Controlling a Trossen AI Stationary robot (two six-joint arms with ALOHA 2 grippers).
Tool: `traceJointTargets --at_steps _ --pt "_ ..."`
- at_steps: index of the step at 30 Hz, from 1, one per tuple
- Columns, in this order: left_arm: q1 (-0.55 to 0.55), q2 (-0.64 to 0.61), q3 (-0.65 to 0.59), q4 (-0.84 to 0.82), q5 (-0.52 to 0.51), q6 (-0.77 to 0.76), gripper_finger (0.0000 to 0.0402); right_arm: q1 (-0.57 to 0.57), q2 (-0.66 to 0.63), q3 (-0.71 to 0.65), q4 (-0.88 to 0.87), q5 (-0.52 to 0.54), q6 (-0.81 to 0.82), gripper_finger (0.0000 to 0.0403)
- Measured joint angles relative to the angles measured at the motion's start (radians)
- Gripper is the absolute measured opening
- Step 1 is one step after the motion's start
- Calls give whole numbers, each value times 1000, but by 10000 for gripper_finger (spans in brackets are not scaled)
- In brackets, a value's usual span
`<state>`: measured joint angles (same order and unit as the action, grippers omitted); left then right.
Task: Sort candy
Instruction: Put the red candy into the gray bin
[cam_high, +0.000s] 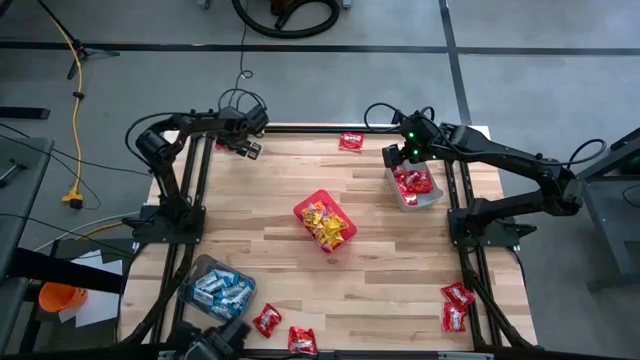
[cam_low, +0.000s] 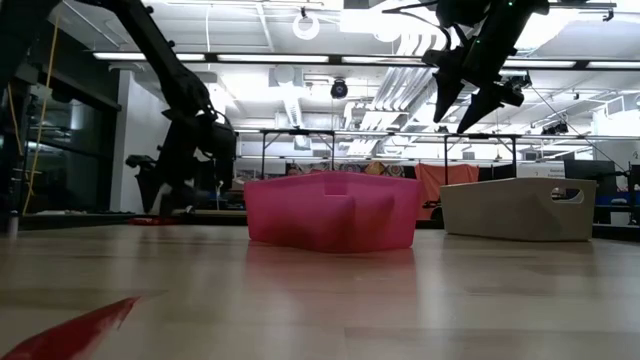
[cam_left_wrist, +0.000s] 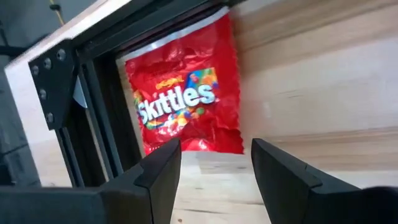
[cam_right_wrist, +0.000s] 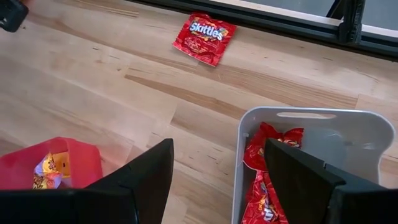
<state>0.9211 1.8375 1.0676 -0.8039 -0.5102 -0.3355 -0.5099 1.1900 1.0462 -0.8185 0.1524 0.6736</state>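
Note:
A red Skittles candy packet (cam_left_wrist: 183, 93) lies flat on the table at the far left corner (cam_high: 221, 146), against the dark frame rail. My left gripper (cam_left_wrist: 216, 168) hovers open just short of its near end, slanting down, touching nothing. My right gripper (cam_right_wrist: 217, 180) hangs open above the grey tub (cam_right_wrist: 311, 124), which holds red packets (cam_high: 412, 184). The red bin (cam_high: 325, 222) at mid-table holds yellow candy. The clear tub (cam_high: 215, 288) at the near left holds blue-and-white candy.
Another red packet (cam_right_wrist: 204, 37) lies near the far edge, between the two arms. More red packets lie along the near edge (cam_high: 266, 320) (cam_high: 302, 340) and at the near right (cam_high: 456, 305). Dark frame rails (cam_left_wrist: 99, 124) border the table beside the left gripper.

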Motion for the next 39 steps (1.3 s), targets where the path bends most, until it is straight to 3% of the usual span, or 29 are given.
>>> traceJointTargets --at_steps 6,9,11,13,20,30,35,39 --pt "-28 39 1 1 -53 24 151 0 0 0 0 -9 3 246" --pt "-30 47 1 3 -50 25 97 0 0 0 0 -11 23 246" --pt "-26 47 1 3 -14 25 42 0 0 0 0 -12 29 246" --pt "-15 44 1 12 32 25 12 0 0 0 0 -12 29 246" --pt "-6 -47 3 2 72 89 1 0 0 0 0 -25 27 246" --pt "-16 -378 3 4 151 104 0 0 0 0 45 -27 4 246" --pt "-59 -538 3 4 223 103 0 0 0 0 118 -119 -52 246" --pt "-95 -592 3 1 232 91 0 1 0 0 194 -182 -80 246"
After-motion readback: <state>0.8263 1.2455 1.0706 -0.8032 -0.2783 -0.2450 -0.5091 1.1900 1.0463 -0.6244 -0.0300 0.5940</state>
